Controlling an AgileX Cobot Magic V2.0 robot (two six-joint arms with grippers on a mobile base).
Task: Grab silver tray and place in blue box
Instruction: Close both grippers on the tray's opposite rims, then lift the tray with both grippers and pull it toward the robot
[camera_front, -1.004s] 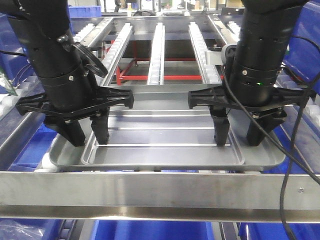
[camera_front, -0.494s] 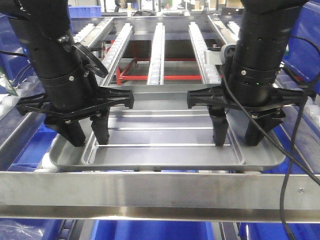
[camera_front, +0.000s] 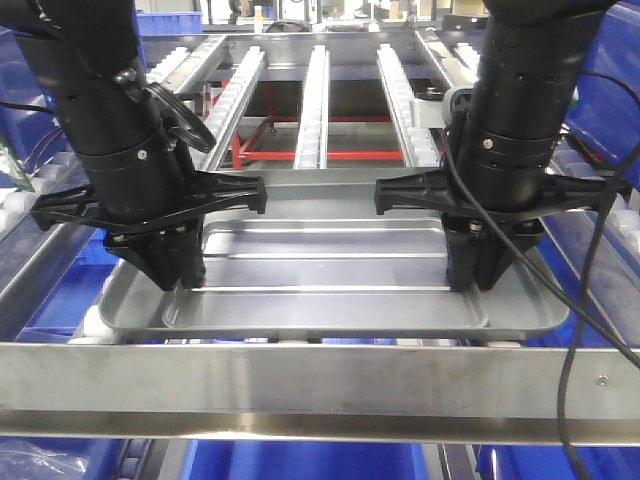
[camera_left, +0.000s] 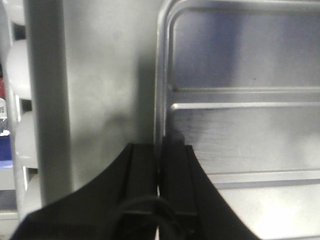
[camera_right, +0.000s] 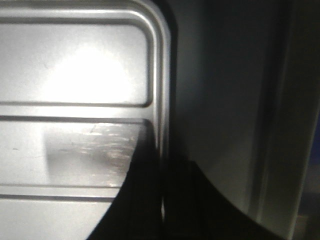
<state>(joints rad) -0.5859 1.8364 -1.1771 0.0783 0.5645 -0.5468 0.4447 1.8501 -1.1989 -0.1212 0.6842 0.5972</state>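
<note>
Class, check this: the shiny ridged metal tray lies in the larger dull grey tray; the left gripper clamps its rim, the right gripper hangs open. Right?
Wrong: the right gripper is also shut on the rim of the shiny ridged metal tray, as the right wrist view shows. The rest holds.

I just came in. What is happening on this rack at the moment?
A two-armed robot is taking hold of the silver tray. The left gripper is shut on the tray's left rim, and the right gripper is shut on its right rim. The tray appears to rest inside a larger grey tray on the roller rack, not yet lifted. It has not yet gone into a blue box.
</note>
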